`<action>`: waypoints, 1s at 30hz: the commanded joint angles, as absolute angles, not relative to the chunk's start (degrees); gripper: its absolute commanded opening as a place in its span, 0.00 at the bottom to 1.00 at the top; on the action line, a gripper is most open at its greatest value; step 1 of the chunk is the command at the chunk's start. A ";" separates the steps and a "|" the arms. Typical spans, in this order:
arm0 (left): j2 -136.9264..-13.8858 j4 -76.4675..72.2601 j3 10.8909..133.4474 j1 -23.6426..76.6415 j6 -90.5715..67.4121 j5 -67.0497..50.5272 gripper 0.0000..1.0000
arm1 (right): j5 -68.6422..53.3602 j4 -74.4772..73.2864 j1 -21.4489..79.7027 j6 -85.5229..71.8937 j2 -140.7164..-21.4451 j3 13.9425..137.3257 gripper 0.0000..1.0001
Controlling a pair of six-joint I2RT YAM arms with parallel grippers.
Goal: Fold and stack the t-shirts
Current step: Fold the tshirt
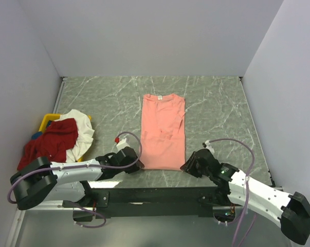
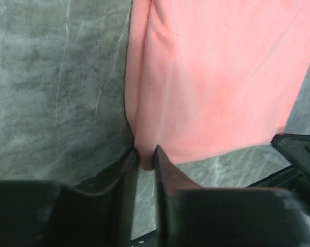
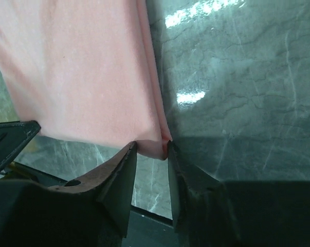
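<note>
Your wrist cameras give you what the overhead cannot: the fingertips themselves. In the left wrist view, the left gripper [image 2: 146,154] is closing on the near left corner of the salmon-pink cotton t-shirt [image 2: 216,82], with the hem in the narrow slot between its two dark fingers. In the right wrist view, the right gripper [image 3: 152,146] is closing on the near right corner, a fingertip on each side of the doubled edge. From above you see only two black heads meeting those corners.

Only the overhead shows you the whole garment. It runs straight ahead of both grippers, lying flat on the grey marbled table [image 1: 221,113] as a narrow rectangle. Its long axis points away from the fingers, with the collar and white neck label [image 1: 159,96] at the far end. Well apart to the left of the left gripper, a dark red t-shirt [image 1: 52,140] and a white t-shirt [image 1: 81,131] lie heaped over a yellow plastic bin [image 1: 47,121].
</note>
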State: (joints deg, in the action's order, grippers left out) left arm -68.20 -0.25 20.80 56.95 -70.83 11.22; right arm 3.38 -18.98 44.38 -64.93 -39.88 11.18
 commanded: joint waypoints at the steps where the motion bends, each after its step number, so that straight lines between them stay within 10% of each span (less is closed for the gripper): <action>1: -70.40 1.23 20.30 56.87 -70.49 10.55 0.20 | 6.15 -16.44 44.47 -65.04 -40.43 11.25 0.33; 10: -61.63 12.54 22.32 56.78 -68.47 9.23 0.01 | 5.28 -27.41 44.30 -57.93 -35.25 18.80 0.00; 21: -43.25 23.82 22.85 57.92 -67.06 8.08 0.01 | -4.31 -37.08 44.65 -53.26 -25.32 20.74 0.00; 30: -55.98 21.19 32.85 56.26 -61.36 14.15 0.01 | 3.42 -35.60 44.47 -48.61 -36.81 30.40 0.00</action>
